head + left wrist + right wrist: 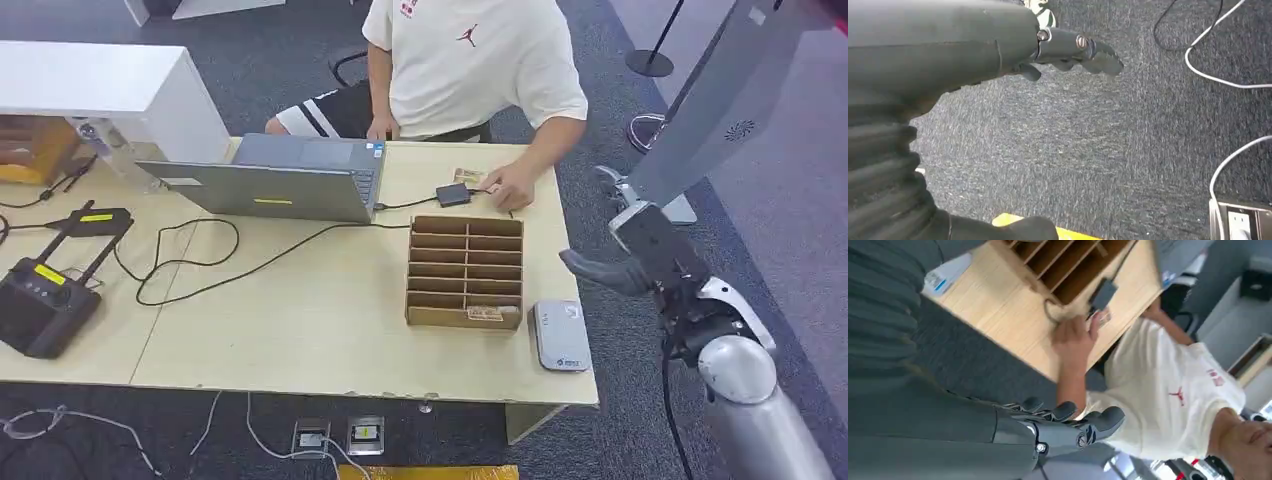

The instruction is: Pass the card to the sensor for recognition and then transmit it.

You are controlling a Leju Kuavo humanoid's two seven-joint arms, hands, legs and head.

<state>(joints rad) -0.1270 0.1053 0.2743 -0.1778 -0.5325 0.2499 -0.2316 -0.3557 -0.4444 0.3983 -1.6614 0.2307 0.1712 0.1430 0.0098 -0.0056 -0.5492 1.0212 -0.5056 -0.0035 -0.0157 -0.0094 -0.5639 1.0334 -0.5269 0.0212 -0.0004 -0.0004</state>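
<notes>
A: The right hand [640,250] is raised beside the right edge of the table [300,340], over the carpet. Its fingers [1068,412] are apart, only a little bent, and it holds nothing.

B: And the left hand [1068,50]?

A: It hangs over the grey carpet [1073,150], near white cables [1220,80]. The fingers are loosely apart and they carry nothing.

B: Where is the card [467,177]?

A: It lies flat on the far side of the table, just beside the small black sensor [453,194]. The person's hand [510,188] rests on the table close to both.

B: Can you read any writing?

A: The print on the card is too small. On the person's white shirt [470,55] I see a red jumping-figure logo.

B: What is around?

A: A cardboard organizer [465,272] with many compartments stands in front of the sensor, a white device [558,336] is just beside it, and a grey laptop [270,180] stands left of the sensor.
</notes>
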